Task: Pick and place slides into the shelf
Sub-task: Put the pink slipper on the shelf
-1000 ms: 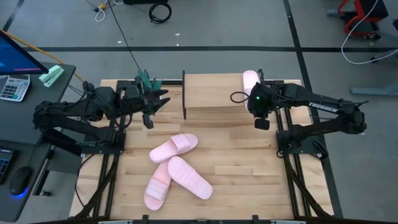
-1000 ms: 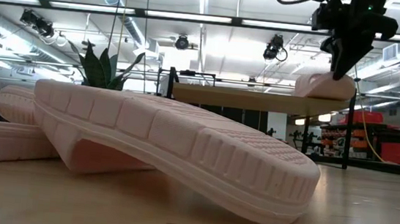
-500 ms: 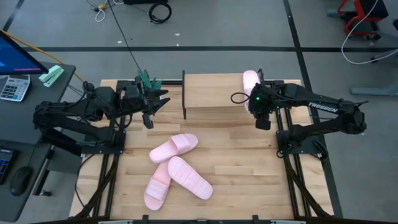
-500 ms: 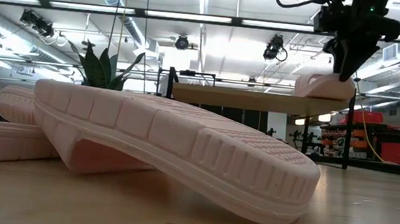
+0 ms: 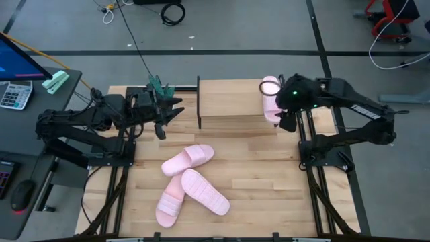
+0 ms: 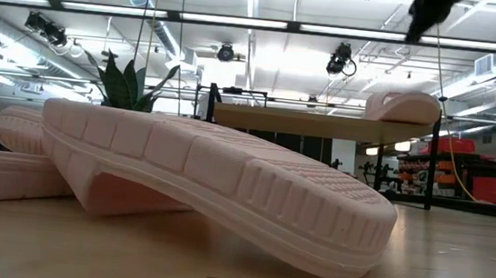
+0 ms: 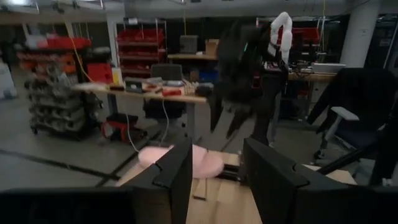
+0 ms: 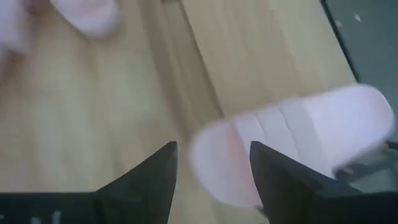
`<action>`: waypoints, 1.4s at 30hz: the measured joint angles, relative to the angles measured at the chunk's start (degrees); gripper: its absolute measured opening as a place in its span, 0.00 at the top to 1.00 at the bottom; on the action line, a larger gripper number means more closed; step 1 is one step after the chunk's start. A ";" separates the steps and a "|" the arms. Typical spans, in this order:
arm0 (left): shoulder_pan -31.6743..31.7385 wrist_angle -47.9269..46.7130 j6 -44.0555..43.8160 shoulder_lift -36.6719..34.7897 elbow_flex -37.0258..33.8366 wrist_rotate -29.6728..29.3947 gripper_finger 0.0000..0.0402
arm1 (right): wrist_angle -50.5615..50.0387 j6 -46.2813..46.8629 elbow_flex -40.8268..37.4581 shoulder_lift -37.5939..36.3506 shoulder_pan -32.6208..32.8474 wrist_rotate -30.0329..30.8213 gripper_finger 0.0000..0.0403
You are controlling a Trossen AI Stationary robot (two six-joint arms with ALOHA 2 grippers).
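One pale pink slide (image 5: pixel 270 94) lies sole-down on the right end of the shelf's wood plank top (image 5: pixel 232 101); the low view shows this slide (image 6: pixel 403 107) there too. My right gripper (image 8: pixel 214 149) hangs open above this slide (image 8: pixel 298 143), clear of it, and only its tip (image 6: pixel 432 6) shows at the top of the low view. Three more slides lie on the table: one (image 5: pixel 188 159), another (image 5: pixel 205 191) resting partly over a third (image 5: pixel 169 202). My left gripper (image 5: pixel 173 111) waits open left of the shelf.
The table is slatted wood (image 5: pixel 269 175), with bare room right of the three slides. The shelf's black frame post (image 5: pixel 199 101) stands between my left gripper and the plank. A desk with a calculator (image 5: pixel 15 94) sits beyond the table's left edge.
My right gripper has risen from the slide on the shelf's right end and drawn slightly toward the table's right edge. In the low view it has climbed almost out of the picture. The slide has stayed on the plank.
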 joint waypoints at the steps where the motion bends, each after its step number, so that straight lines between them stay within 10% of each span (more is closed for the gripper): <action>1: 0.00 -0.89 -1.02 0.00 0.00 0.08 0.64 | 0.08 2.22 1.84 0.00 0.92 -1.46 0.49; 10: -0.06 -11.41 -10.11 -0.01 0.02 8.44 0.67 | 1.07 22.36 5.75 -0.07 16.34 -5.83 0.54; 25: -6.23 -43.73 -41.42 0.00 0.00 14.09 0.71 | 23.65 53.07 -14.68 0.68 35.06 -3.41 0.55; 42: -19.03 -44.67 -56.89 8.16 0.00 15.50 0.87 | 43.38 72.53 -29.19 0.85 50.26 2.59 0.56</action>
